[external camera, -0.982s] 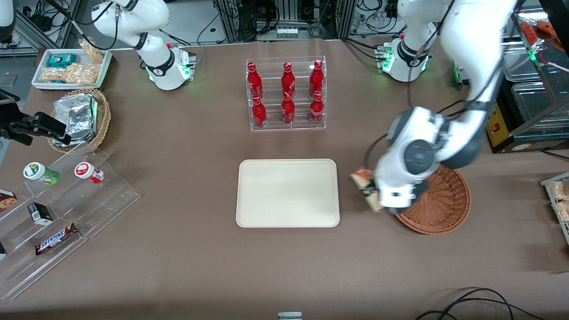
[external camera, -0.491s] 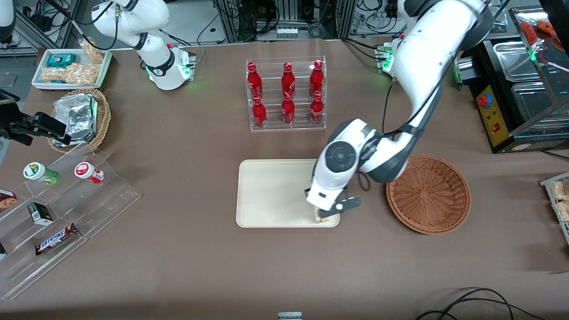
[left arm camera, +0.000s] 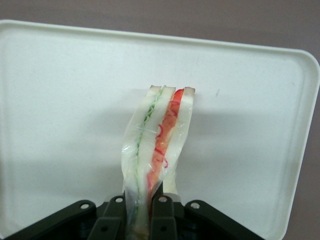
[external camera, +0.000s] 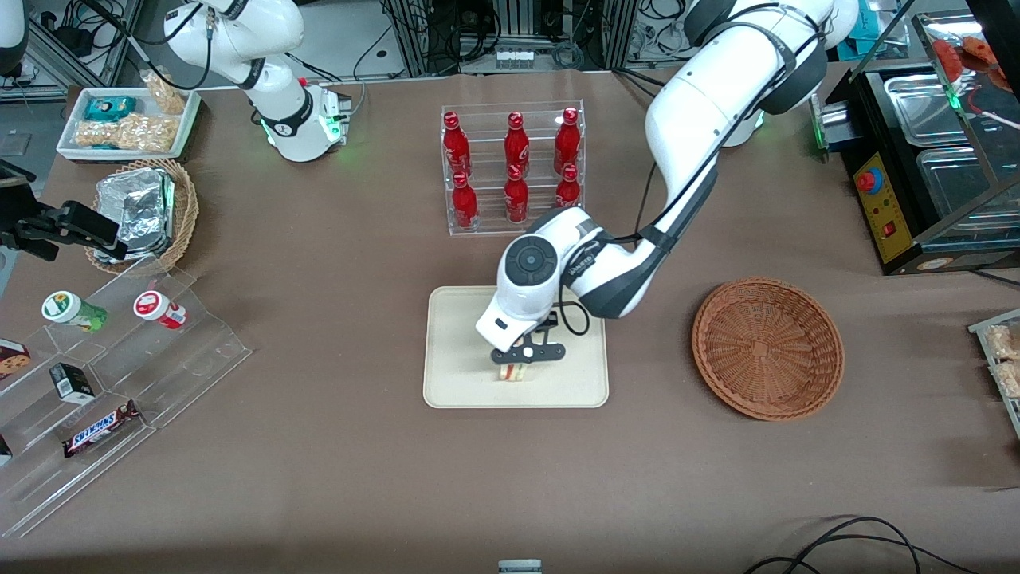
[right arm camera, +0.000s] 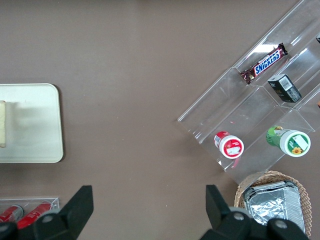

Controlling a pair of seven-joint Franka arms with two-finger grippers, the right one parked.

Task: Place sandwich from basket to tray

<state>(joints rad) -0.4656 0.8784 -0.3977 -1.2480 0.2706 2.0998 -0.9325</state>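
Sandwich (left arm camera: pixel 157 145) base hidden between clamped fingers (left arm camera: pixel 162 220), above tray (left arm camera: pixel 60 100)

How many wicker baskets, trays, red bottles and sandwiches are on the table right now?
Wicker baskets: 2, the empty reddish-brown basket and a tan basket with foil packets.
Trays: 2, the cream tray and a white snack tray.
Red bottles: 6.
Sandwiches: 1, the sandwich, held over the cream tray by the gripper.
Total: 11.
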